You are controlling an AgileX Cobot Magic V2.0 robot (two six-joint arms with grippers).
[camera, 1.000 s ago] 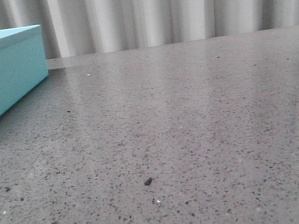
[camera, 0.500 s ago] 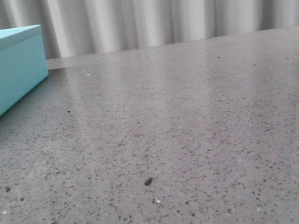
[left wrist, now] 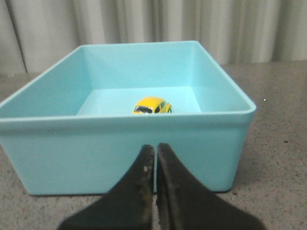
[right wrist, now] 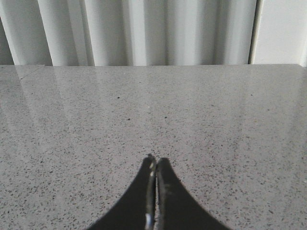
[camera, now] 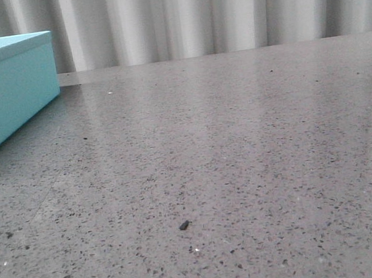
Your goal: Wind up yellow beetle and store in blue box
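Two black tools show, one in each wrist view, and both are clenched with their fingers pressed together on nothing. In the left wrist view the left tool [left wrist: 155, 148] sits just in front of the near wall of the blue box [left wrist: 120, 158], which stands open with no lid on it. Beyond that wall, on the box floor, the yellow beetle [left wrist: 152, 106] rests on its wheels, at about twelve o'clock from the tool tips; no badge or lettering on it can be read. In the right wrist view the right tool [right wrist: 154, 160] hangs over bare speckled grey table [right wrist: 216, 120]. In the front view a small dark speck [camera: 184, 225] lies nearest on the table, the box's corner stands at about ten o'clock from it, and pale pleated curtain [camera: 211, 14] closes the far side.
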